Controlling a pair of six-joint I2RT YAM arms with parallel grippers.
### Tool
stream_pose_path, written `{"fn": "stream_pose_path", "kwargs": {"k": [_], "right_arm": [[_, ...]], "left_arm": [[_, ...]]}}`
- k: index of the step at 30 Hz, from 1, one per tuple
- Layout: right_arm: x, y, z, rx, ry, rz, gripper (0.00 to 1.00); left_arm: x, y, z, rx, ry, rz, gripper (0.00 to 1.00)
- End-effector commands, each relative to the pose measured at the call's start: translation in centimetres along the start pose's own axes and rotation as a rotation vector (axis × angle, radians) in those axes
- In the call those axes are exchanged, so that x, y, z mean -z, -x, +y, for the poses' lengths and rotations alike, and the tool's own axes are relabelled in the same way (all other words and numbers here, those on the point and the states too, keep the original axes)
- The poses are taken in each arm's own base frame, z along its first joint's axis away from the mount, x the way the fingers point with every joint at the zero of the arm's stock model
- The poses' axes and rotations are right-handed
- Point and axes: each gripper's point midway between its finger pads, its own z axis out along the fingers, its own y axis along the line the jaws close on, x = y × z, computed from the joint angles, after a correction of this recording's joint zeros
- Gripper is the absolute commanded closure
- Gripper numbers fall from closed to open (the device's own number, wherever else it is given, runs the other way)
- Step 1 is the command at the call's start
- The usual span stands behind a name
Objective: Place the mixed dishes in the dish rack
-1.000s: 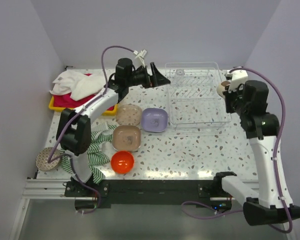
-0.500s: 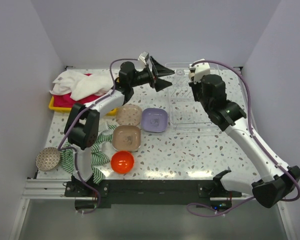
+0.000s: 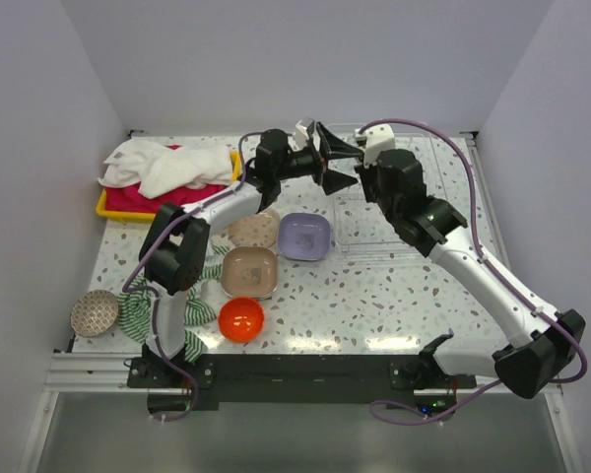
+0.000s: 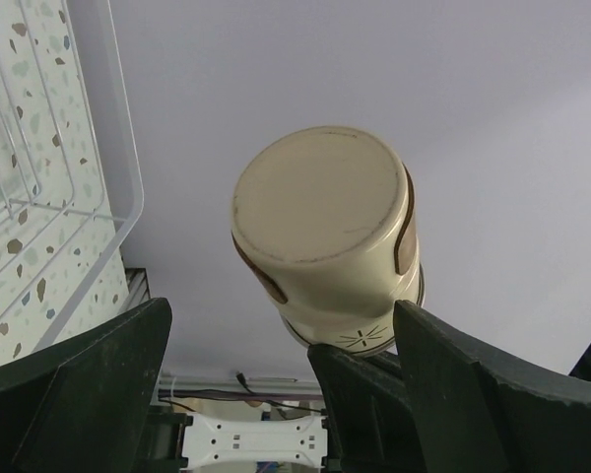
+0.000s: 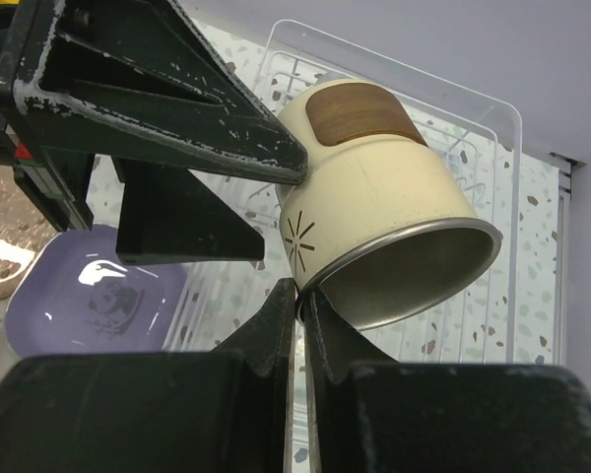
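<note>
The beige cup (image 5: 374, 202) with brown patches is held in the air, tilted, over the dish rack (image 3: 360, 234). My right gripper (image 5: 301, 288) is shut on the cup's rim, one finger inside and one outside. My left gripper (image 4: 284, 310) is open, with its fingers (image 5: 177, 108) on either side of the cup's base (image 4: 320, 197) and apart from it. In the top view both grippers meet at the rack's back left corner, left (image 3: 333, 161) and right (image 3: 358, 169), and hide the cup. The clear glass is hidden.
On the table left of the rack lie a lilac plate (image 3: 304, 236), two tan plates (image 3: 253, 227) (image 3: 249, 271), an orange bowl (image 3: 241, 319) and a speckled bowl (image 3: 95, 312) beside a green striped cloth (image 3: 192, 296). A yellow tray of towels (image 3: 167, 172) sits at the back left.
My right arm has swung left from the rack's right side, carrying the cup to the back left corner. My left gripper has moved right, and its open fingers now flank the cup.
</note>
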Motion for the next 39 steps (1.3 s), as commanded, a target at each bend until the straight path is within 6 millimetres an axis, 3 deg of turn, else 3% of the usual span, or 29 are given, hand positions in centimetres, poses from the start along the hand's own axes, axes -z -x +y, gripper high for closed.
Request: {"fn": "stream_pose_path", "kwargs": {"k": [1, 10, 14, 20, 24, 25, 27, 28, 29, 31, 32, 36, 39], "right_arm": [[0.3, 2.3, 0.7, -0.057, 0.021, -0.071, 1.00], [0.2, 2.1, 3.0, -0.042, 0.068, -0.066, 1.00], [0.2, 2.0, 3.7, -0.031, 0.077, -0.069, 1.00], [0.4, 1.7, 3.7, -0.016, 0.071, -0.059, 1.00], [0.4, 0.7, 3.8, 0.007, 0.078, -0.033, 1.00], [0.6, 0.5, 4.1, 0.012, 0.096, -0.029, 0.95], [1.1, -0.6, 4.5, 0.026, 0.134, 0.004, 0.72], [1.8, -0.5, 4.8, 0.024, 0.172, -0.001, 0.56], [2.4, -1.0, 4.8, 0.037, 0.190, 0.023, 0.50], [4.0, -0.3, 4.4, 0.035, 0.218, 0.014, 0.41], [4.7, -0.9, 4.4, 0.052, 0.241, 0.046, 0.38], [7.1, 0.2, 3.3, 0.072, 0.300, 0.049, 0.32], [7.8, -2.2, 3.9, 0.197, 0.419, 0.135, 0.26]], "left_arm": [[0.0, 0.6, -2.5, -0.008, -0.045, -0.012, 0.00], [-0.3, 1.1, -1.9, 0.024, -0.028, -0.019, 0.01], [-0.2, 1.2, -2.3, 0.010, -0.041, -0.023, 0.06], [-0.2, 1.4, -1.8, 0.007, -0.024, -0.032, 0.19], [-0.1, 1.8, -1.8, -0.039, -0.017, -0.053, 0.35], [-0.1, 1.9, -1.8, -0.053, -0.016, -0.058, 0.39], [-0.2, 2.1, -2.1, -0.125, -0.022, -0.068, 0.54], [-0.2, 2.1, -2.3, -0.151, -0.025, -0.072, 0.61], [-0.3, 2.4, -2.5, -0.211, -0.025, -0.079, 0.78], [-0.3, 2.6, -2.6, -0.270, -0.024, -0.090, 0.91], [-0.2, 2.9, -2.3, -0.309, -0.016, -0.094, 0.96], [0.4, 4.3, -1.2, -0.436, 0.017, -0.118, 1.00], [1.5, 6.1, -0.4, -0.570, 0.083, -0.144, 1.00]]}}
